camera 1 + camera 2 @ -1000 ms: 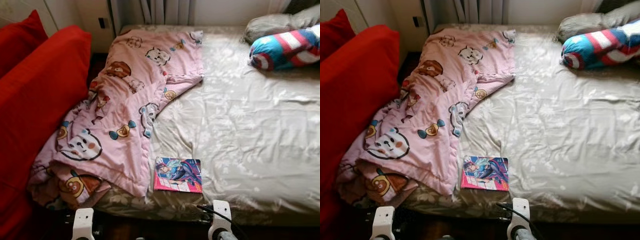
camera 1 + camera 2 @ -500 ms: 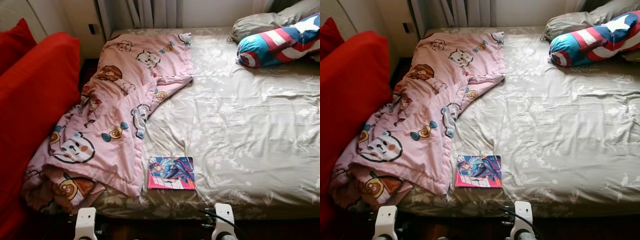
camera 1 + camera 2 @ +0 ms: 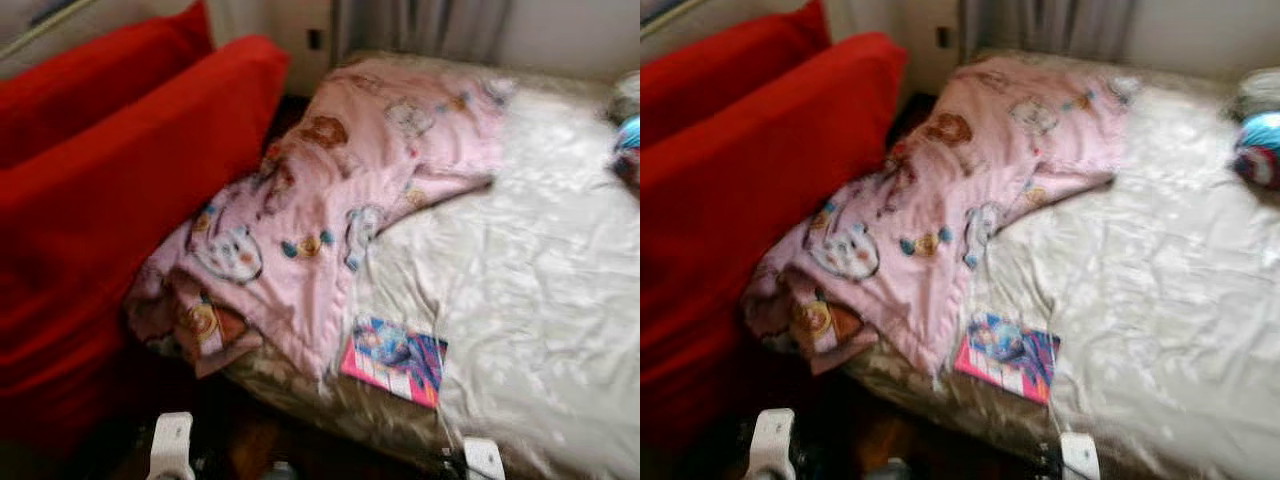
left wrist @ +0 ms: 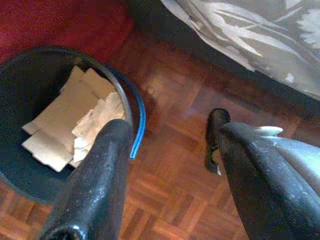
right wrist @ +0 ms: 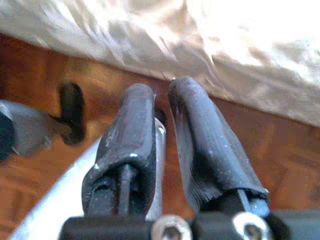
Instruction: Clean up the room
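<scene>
The left gripper (image 4: 170, 165), fingers spread apart, hangs over parquet floor (image 4: 175, 100) beside a dark round bin (image 4: 30, 75) holding paper scraps. The right gripper (image 5: 160, 145), fingers together, hangs by the beige floral bed (image 3: 540, 300). On the bed's near edge lies a colourful thin book (image 3: 395, 360), its writing unreadable, beside a pink cartoon-print blanket (image 3: 340, 200).

Black ribbed fingers (image 5: 200, 145) (screws below), silver arms.

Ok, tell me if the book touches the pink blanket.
Cannot tell. In the blurred left eye view the book lies right beside the blanket edge, but no contact or gap shows plainly.
</scene>
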Motion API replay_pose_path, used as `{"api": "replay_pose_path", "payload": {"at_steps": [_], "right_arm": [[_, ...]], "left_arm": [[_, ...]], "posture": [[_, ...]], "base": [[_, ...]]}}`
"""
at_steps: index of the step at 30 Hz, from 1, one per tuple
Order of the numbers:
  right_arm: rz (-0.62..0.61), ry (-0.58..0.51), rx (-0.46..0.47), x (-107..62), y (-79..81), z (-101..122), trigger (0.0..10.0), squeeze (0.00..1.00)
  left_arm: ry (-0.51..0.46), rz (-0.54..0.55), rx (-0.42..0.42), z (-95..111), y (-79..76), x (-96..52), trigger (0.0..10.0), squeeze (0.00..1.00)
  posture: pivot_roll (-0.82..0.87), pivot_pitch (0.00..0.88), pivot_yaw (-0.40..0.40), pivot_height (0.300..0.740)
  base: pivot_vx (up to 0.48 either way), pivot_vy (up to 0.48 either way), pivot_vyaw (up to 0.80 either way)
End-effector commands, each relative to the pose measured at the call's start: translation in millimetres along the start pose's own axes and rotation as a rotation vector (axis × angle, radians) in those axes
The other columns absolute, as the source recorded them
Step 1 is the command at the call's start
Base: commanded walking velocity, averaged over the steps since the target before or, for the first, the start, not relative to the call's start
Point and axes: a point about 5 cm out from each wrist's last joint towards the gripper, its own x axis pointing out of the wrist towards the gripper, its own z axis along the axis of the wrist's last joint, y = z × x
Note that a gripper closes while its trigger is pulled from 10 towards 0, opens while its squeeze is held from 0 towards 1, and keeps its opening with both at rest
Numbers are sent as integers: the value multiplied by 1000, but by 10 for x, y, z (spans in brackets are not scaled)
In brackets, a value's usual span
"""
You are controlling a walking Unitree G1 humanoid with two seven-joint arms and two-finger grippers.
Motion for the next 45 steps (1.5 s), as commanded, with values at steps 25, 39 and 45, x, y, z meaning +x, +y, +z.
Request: {"api": "replay_pose_path", "payload": {"at_steps": [25, 39, 45], "right_arm": [[165, -726, -14, -112, 351, 1174, 10000, 0], [124, -735, -36, -185, 384, 1168, 10000, 0], [132, -745, -16, -198, 406, 1173, 10000, 0]], "left_arm": [[-643, -167, 31, 961, -246, -195, 10000, 0], [-715, -200, 27, 1130, -348, -352, 10000, 0], [-700, -203, 34, 1106, -357, -388, 10000, 0]], "posture": [[-15, 188, -9, 740], [-14, 171, -1, 700], [-7, 160, 1, 685]], "base": [[0, 0, 0], [0, 0, 0], [0, 0, 0]]}}
